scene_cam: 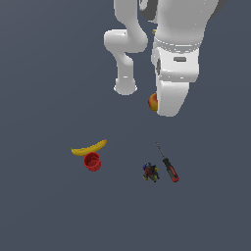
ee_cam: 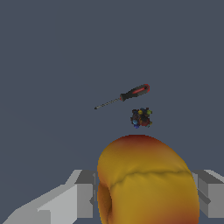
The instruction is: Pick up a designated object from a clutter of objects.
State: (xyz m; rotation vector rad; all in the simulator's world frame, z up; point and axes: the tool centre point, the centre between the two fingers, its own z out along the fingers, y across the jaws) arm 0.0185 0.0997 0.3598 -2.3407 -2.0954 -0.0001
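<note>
The hand [ee_cam: 144,192] pinches the small round orange-and-red peach-like fruit [ee_cam: 146,181] between its fingers (apparently clear of the grey counter [scene_cam: 44,206]), so the lift seems underway; next, raise steadily without loosening.

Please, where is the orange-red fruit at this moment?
The orange-red fruit sits between the fingers of the end effector in the wrist view. In the exterior view it peeks out beside the arm, above the screwdriver and the dark lump.
</note>
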